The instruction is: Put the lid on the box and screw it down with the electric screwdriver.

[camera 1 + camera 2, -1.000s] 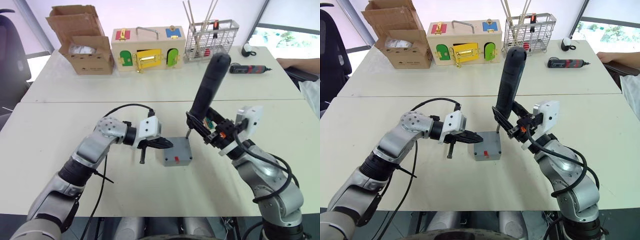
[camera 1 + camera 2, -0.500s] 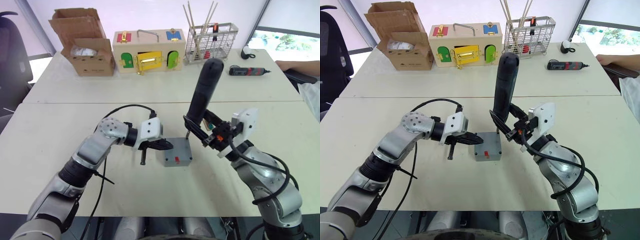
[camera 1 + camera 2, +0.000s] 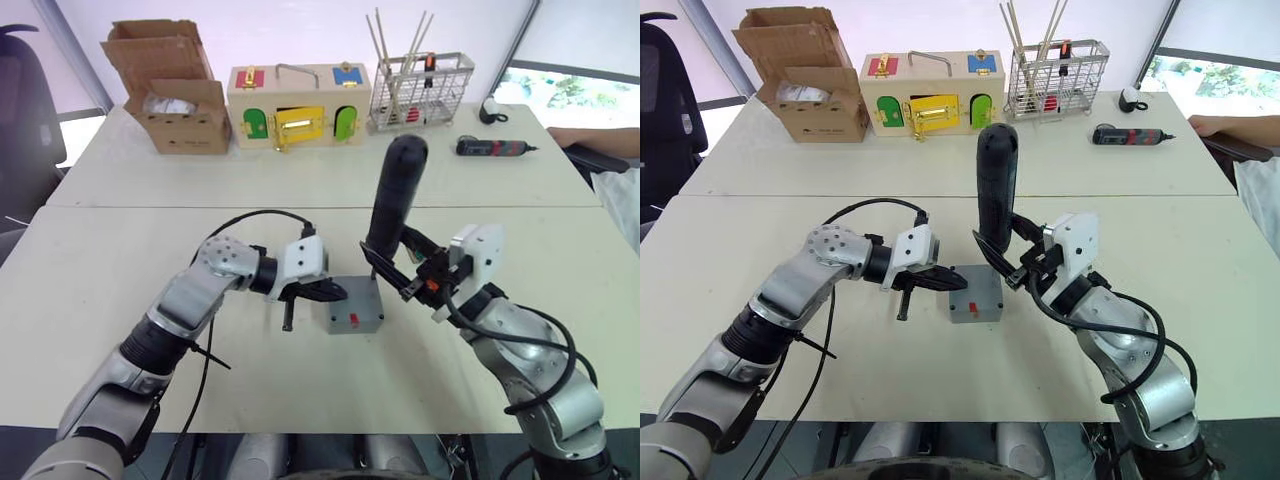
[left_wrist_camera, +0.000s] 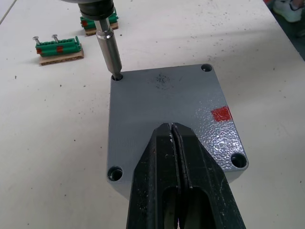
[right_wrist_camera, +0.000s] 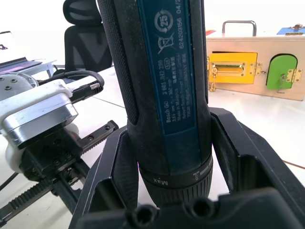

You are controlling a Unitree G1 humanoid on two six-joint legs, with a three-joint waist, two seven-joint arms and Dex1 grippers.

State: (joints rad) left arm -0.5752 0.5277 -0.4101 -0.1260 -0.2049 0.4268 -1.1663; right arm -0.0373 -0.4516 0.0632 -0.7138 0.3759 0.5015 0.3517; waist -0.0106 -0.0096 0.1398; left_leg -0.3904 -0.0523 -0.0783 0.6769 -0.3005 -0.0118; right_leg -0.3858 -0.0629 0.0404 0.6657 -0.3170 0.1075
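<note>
One thin metal bit [image 4: 109,51] stood in a corner hole of the flat grey plastic lid [image 4: 167,112]. Our right gripper [image 3: 409,273] clamped the thick dark-blue electric screwdriver [image 3: 392,195] nearly upright above it; our left gripper [image 4: 174,157] rested pinched shut on top.

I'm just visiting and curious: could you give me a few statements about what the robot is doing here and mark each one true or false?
1. The lid already lies on the box. True.
2. The right gripper holds the electric screwdriver upright. True.
3. The screwdriver's bit sits in the lid's middle. False: it sits in a corner screw hole.
4. The left gripper is wide open above the lid. False: its fingers are shut and rest on the lid.
5. The smaller black-and-red screwdriver lies on the far table. True.
6. The wooden box with coloured doors stands beside the robot's right arm. False: it stands on the far table, next to the cardboard box.
</note>
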